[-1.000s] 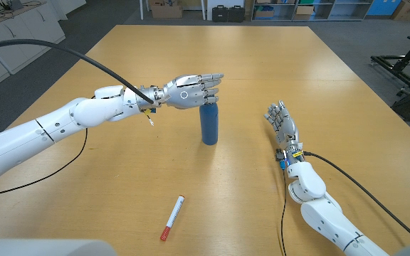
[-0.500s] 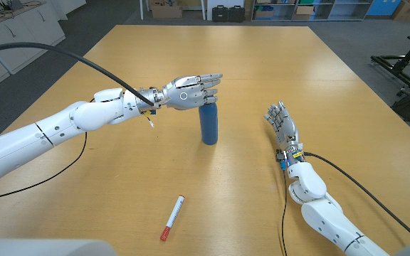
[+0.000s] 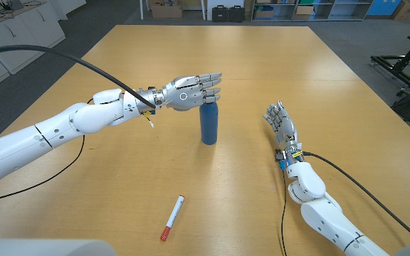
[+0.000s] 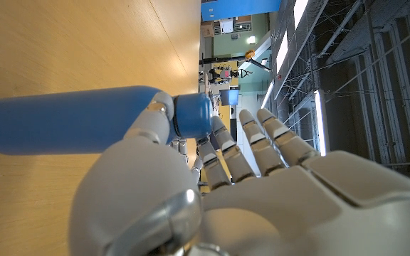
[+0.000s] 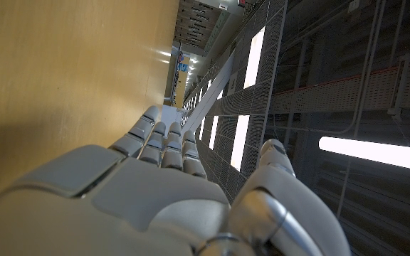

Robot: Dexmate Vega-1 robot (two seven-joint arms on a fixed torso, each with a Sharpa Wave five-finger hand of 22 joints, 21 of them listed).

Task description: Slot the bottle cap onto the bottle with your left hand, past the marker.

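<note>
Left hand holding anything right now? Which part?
The left hand only rests its thumb against the blue cap, right at the top of the bottle. The right hand holds nothing.

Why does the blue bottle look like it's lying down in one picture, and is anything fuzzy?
In the left wrist view the camera is turned, so the upright bottle looks sideways, and the left hand up close is soft. In the head view the bottle stands sharp with a faint shadow. In the right wrist view, ceiling lights glare.
</note>
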